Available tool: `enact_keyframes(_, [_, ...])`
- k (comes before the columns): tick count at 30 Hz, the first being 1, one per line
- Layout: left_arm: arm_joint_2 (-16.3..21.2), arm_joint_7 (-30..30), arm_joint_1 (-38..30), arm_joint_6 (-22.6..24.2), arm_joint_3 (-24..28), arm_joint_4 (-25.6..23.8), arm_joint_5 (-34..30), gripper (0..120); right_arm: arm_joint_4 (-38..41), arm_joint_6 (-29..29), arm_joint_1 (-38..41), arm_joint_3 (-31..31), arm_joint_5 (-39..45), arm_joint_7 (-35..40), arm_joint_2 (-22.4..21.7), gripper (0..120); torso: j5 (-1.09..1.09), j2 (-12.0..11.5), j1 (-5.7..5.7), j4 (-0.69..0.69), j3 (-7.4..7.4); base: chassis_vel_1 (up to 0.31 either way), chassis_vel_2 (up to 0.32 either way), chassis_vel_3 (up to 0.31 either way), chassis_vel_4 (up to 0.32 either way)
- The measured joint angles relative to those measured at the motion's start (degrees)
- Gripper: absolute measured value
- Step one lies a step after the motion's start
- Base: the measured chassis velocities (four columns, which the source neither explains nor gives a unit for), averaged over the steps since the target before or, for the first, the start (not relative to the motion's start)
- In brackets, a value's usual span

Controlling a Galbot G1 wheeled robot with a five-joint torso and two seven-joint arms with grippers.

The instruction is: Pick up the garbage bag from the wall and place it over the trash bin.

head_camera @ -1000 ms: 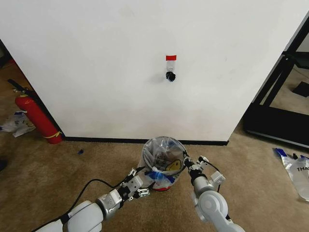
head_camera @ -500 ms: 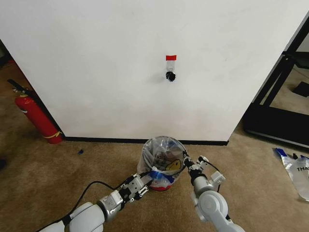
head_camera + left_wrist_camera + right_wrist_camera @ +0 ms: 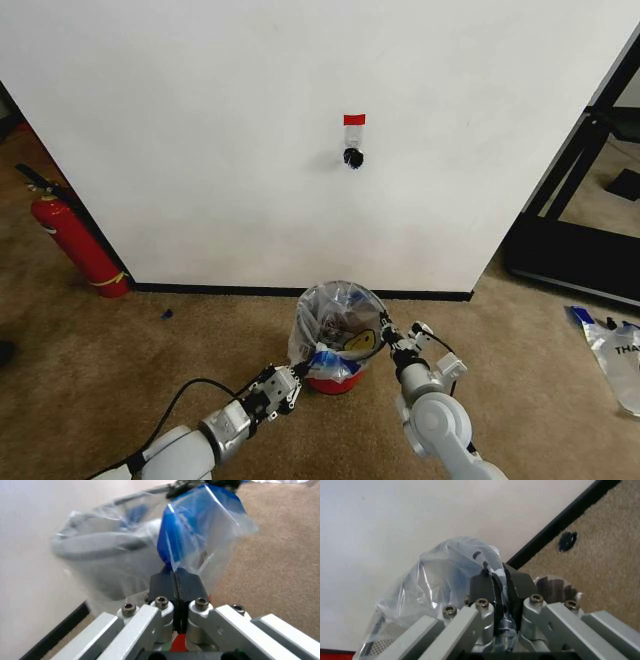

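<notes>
Left tool (image 3: 175,578) and right tool (image 3: 496,580) each pinch the smiley-printed garbage bag (image 3: 338,322) draped over the trash bin (image 3: 338,380)

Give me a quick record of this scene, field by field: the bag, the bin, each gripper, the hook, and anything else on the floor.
garbage bag: draped over the trash bin
left gripper: shut on a blue handle
right gripper: shut on the bag's edge
hook: bare, on the wall
floor extras: fire extinguisher, other plastic bag
</notes>
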Motion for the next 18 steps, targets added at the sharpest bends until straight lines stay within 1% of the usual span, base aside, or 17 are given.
enact_keyframes(2, [-0.3, 0.0, 0.0, -0.6, 0.4, 0.4, 0.6, 0, 0.4, -0.2, -0.2, 0.1, 0.3, 0.4, 0.3, 1, -0.01, 0.0, 0.00, 0.00, 0.00, 0.000, 0.000, 0.000, 0.000])
enact_keyframes(4, [-1.3, -0.3, -0.2, -1.9, 1.3, 1.5, 2.4, 0, 1.2, -0.5, -0.5, 0.1, 0.7, 1.2, 0.7, 1, 0.01, 0.0, 0.00, 0.00, 0.00, 0.000, 0.000, 0.000, 0.000])
enact_keyframes(6, [-2.4, -0.7, -0.7, -3.5, 2.1, 3.4, 4.3, 0, 2.1, -1.1, -0.7, 0.2, 1.4, 2.4, 0.8, 1, -0.02, 0.0, 0.00, -0.01, 0.00, 0.000, 0.000, 0.000, 0.000])
enact_keyframes(10, [-3.2, -0.9, -0.8, -5.0, 3.0, 5.9, 7.5, 0, 2.9, -1.8, -0.8, 0.6, 2.2, 3.7, 0.6, 1, -0.01, 0.0, 0.00, -0.01, 0.00, 0.000, 0.000, 0.000, 0.000])
enact_keyframes(18, [-4.4, -1.2, -0.7, -5.4, 3.5, 8.6, 10.4, 0, 3.3, -1.8, -0.7, 0.6, 2.3, 4.1, 0.5, 1, -0.01, 0.0, 0.00, -0.01, 0.00, 0.000, 0.000, 0.000, 0.000])
